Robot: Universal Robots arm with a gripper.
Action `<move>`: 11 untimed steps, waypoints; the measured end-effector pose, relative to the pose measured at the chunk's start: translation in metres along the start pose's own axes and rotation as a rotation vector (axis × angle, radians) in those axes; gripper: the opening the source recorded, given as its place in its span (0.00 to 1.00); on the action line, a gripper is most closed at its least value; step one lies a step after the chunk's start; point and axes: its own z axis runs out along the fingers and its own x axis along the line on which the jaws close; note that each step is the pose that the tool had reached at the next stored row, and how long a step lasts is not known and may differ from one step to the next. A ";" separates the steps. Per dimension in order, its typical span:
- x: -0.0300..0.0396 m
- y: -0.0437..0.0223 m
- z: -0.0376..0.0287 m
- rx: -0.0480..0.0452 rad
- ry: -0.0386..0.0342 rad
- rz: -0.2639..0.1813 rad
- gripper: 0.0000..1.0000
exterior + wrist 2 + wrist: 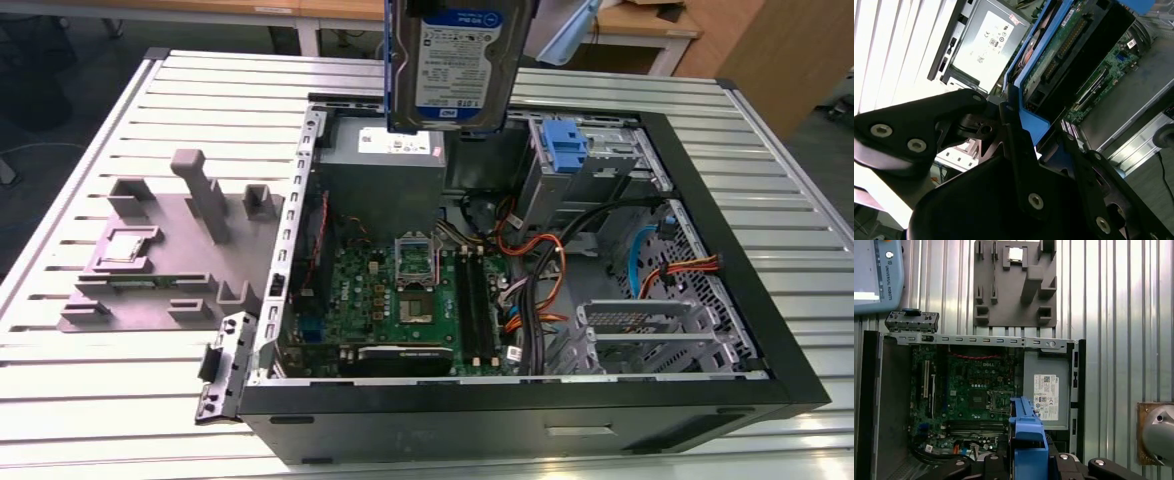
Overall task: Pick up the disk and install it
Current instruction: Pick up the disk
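Fingers [1021,155]: black, 1 on either side, closed tight on the blue carrier's edges.
Gripper [1028,467]: clamped on the disk [454,65] by that carrier.
Disk position: held between the fingers, on edge, hung clear above the open computer case [787,370].
Disk look: flat silver-grey slab; white-and-blue label faced the exterior view; bright blue plastic frame down its sides; green circuit board on the other face in the second wrist view.
Below the fingers: grey power supply [387,150] with white sticker, green motherboard [400,290] beside it.
Off to the side of the fingers: bare blue bracket [567,145] in the case's bay; grey fixture [174,250] on the slatted table [80,400], well apart.
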 end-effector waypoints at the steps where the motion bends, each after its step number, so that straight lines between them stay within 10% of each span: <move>1: 0.0012 0.0000 0.0000 0.0000 0.0001 0.000 0.36; 11: 0.0118 0.0000 0.0000 0.0000 0.0018 0.000 0.36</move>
